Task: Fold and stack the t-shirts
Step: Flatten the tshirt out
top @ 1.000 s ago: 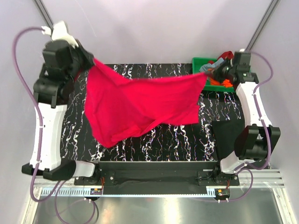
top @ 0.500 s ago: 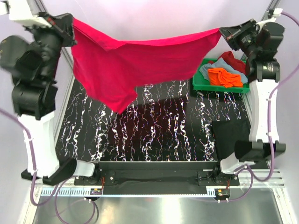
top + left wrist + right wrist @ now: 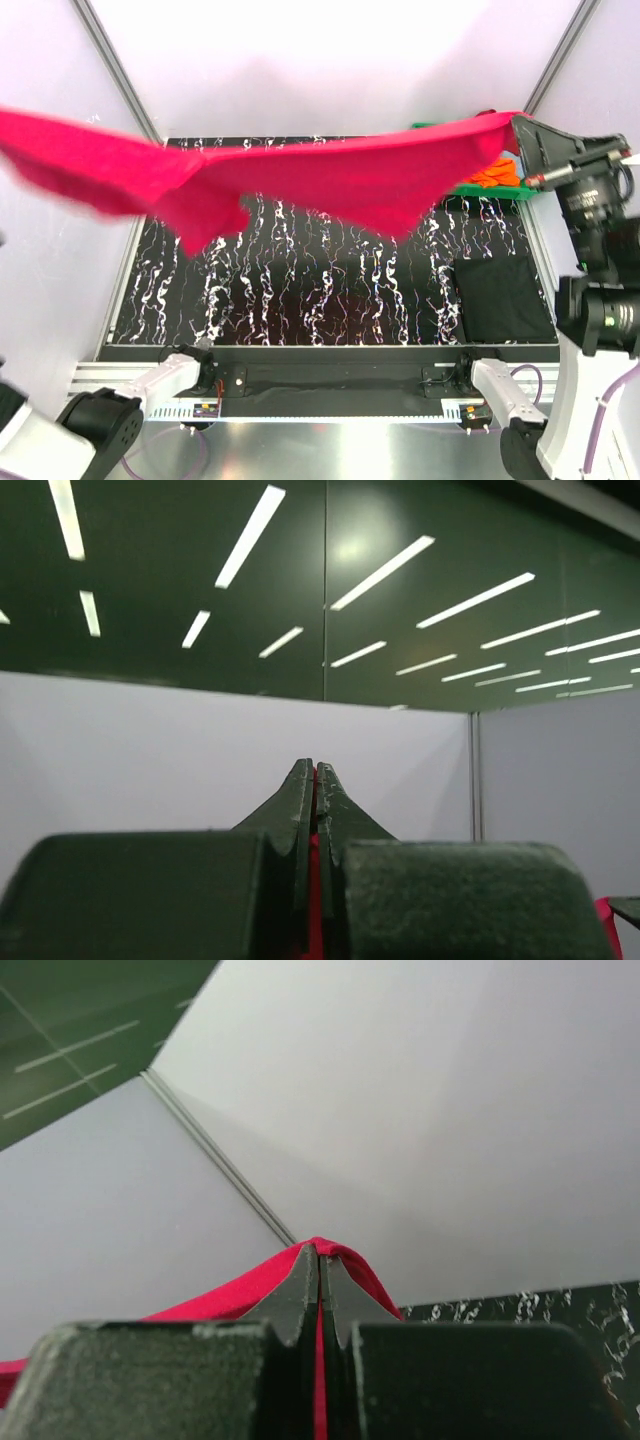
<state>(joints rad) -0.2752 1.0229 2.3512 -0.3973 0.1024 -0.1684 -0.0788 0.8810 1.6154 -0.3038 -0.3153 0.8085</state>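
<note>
The bright pinkish-red t-shirt [image 3: 330, 180] hangs stretched high above the table, from the left edge of the top view to my right gripper [image 3: 522, 124]. My right gripper is shut on its right corner. In the right wrist view the jaws [image 3: 320, 1250] are closed with red cloth [image 3: 240, 1288] between and draped over them. My left gripper is outside the top view. In the left wrist view it [image 3: 315, 768] is shut on a strip of the same shirt [image 3: 316, 890], pointing at the wall and ceiling. An orange t-shirt [image 3: 497, 173] shows under the shirt's right end.
A green crate [image 3: 505, 192] at the back right holds the orange t-shirt and is mostly hidden by the raised shirt. A black folded cloth [image 3: 500, 298] lies on the right of the black marbled table [image 3: 300, 290]. Frame posts stand at both back corners.
Both arms have risen and spread further apart, lifting the shirt higher. The left gripper has left the top view. The shirt now covers most of the crate.
</note>
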